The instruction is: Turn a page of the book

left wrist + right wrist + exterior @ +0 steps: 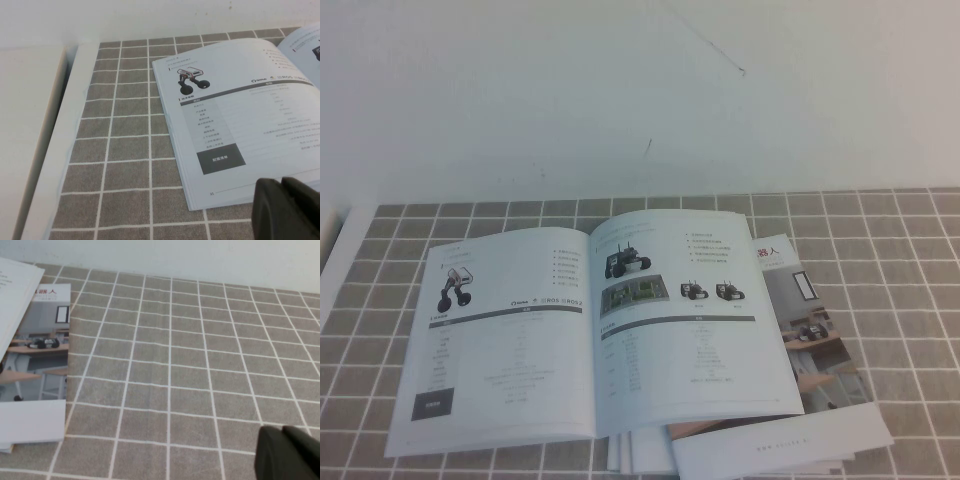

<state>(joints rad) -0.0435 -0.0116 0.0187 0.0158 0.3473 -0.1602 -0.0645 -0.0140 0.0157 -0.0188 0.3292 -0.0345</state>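
Note:
The book [520, 340] lies open and flat on the grey checked cloth in the high view. Its right-hand page [690, 320] shows black wheeled-robot photos over a spec table. Neither gripper shows in the high view. In the left wrist view my left gripper [283, 184] is shut and empty, just off the near corner of the book's left page [235, 125]; the right page's edge [307, 45] shows beyond. In the right wrist view my right gripper [283, 431] is shut and empty over bare cloth, well away from the book's corner [15, 290].
A brochure with a brown room photo [815, 335] lies under the book's right side and also shows in the right wrist view [35, 355]. Loose white sheets [780, 445] stick out at the front. The white table edge [30, 125] runs left of the cloth.

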